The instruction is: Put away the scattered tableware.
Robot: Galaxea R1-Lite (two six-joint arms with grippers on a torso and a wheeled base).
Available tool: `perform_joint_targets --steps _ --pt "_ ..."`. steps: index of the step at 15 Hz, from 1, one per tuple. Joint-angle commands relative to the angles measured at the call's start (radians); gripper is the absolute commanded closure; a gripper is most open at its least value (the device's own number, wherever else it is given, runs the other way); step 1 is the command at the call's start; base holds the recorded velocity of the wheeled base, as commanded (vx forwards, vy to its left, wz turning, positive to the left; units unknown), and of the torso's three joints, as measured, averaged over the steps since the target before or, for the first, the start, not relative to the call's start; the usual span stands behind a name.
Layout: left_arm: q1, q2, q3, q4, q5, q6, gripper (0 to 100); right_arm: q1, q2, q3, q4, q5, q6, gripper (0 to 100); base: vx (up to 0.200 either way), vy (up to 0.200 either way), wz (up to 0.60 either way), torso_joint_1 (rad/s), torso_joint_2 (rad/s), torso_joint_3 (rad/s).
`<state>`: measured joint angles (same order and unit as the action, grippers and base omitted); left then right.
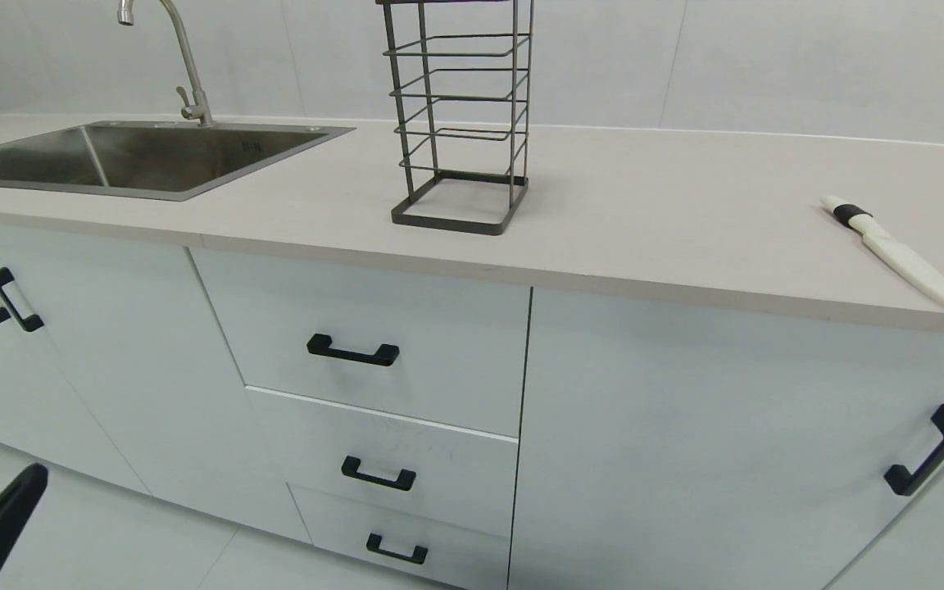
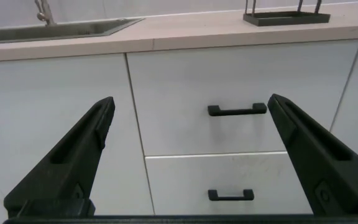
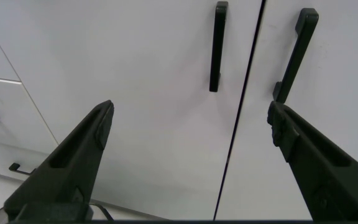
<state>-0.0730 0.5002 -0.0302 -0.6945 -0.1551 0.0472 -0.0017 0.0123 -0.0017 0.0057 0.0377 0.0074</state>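
Observation:
A white knife (image 1: 898,254) with a black band on its handle lies near the front edge at the far right of the countertop (image 1: 669,205). A black wire rack (image 1: 460,123) stands upright mid-counter, with nothing in it. My left gripper (image 2: 191,102) is open and holds nothing. It hangs low in front of the stack of drawers, level with the top drawer handle (image 2: 237,111). My right gripper (image 3: 191,109) is also open and holds nothing. It faces the double cabinet doors just below their two vertical black handles (image 3: 218,46).
A steel sink (image 1: 136,156) with a faucet (image 1: 181,57) is set into the counter's left end. Below the counter run white cabinet fronts: three drawers (image 1: 352,351) in the middle and doors with black handles (image 1: 927,451) on either side. The wall is tiled.

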Motion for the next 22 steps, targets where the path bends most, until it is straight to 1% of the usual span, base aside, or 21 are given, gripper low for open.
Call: perform_joint_targets --steps 1,3,5,6,7,9,10,11,13,14,15,16,22 --pt "0.019 -0.261 -0.022 0.216 0.005 0.013 0 0.0 0.001 0.0 0.0 0.001 0.0 0 0.0 0.0 0.0 0.0 0.0 0.0" --pt "0.053 -0.328 -0.014 0.303 0.005 0.014 0 0.0 0.001 0.0 0.0 0.001 0.0 0 0.0 0.0 0.0 0.0 0.0 0.0" --pt "0.053 -0.379 0.009 0.331 0.003 0.016 0 0.0 0.001 0.0 0.0 -0.001 -0.001 0 0.0 0.0 0.0 0.0 0.0 0.0" --pt "0.052 -0.407 0.029 0.352 0.003 0.022 0 0.0 0.001 0.0 0.0 -0.001 -0.001 0 0.0 0.0 0.0 0.0 0.0 0.0" --pt "0.052 -0.447 0.029 0.408 0.002 0.031 0 0.0 0.001 0.0 0.0 -0.001 -0.001 0 0.0 0.0 0.0 0.0 0.0 0.0" --pt "0.071 -0.5 0.03 0.523 0.003 0.056 0 0.0 0.001 0.0 0.0 -0.001 -0.001 0 0.0 0.0 0.0 0.0 0.0 0.0" --pt "0.073 -0.5 0.03 0.622 0.009 0.075 0 0.0 0.001 0.0 0.0 -0.001 -0.001 0 0.0 0.0 0.0 0.0 0.0 0.0" --pt "0.073 -0.5 0.03 0.671 0.017 0.066 0 0.0 0.001 0.0 0.0 -0.001 -0.001 0 0.0 0.0 0.0 0.0 0.0 0.0" --pt "0.073 -0.5 0.03 0.691 0.039 0.034 0 0.0 0.001 0.0 0.0 -0.002 -0.001 0 0.0 0.0 0.0 0.0 0.0 0.0" --pt "0.073 -0.5 0.03 0.693 0.065 -0.026 0 0.0 0.001 0.0 0.002 -0.002 -0.001 0 0.0 0.0 0.0 0.0 0.0 0.0" --pt "0.073 -0.5 0.03 0.694 0.068 -0.035 0 0.0 0.001 0.0 0.002 -0.002 -0.003 0 0.0 0.0 0.0 0.0 0.0 0.0" --pt "0.073 -0.5 0.03 0.694 0.068 -0.035 0 0.0 0.001 0.0 0.0 -0.002 -0.001 0 0.0 0.0 0.0 0.0 0.0 0.0" --pt "0.073 -0.5 0.03 0.694 0.068 -0.036 0 0.0 0.001 0.0 0.0 -0.002 -0.001 0 0.0 0.0 -0.6 -0.001 0.01 0.002"
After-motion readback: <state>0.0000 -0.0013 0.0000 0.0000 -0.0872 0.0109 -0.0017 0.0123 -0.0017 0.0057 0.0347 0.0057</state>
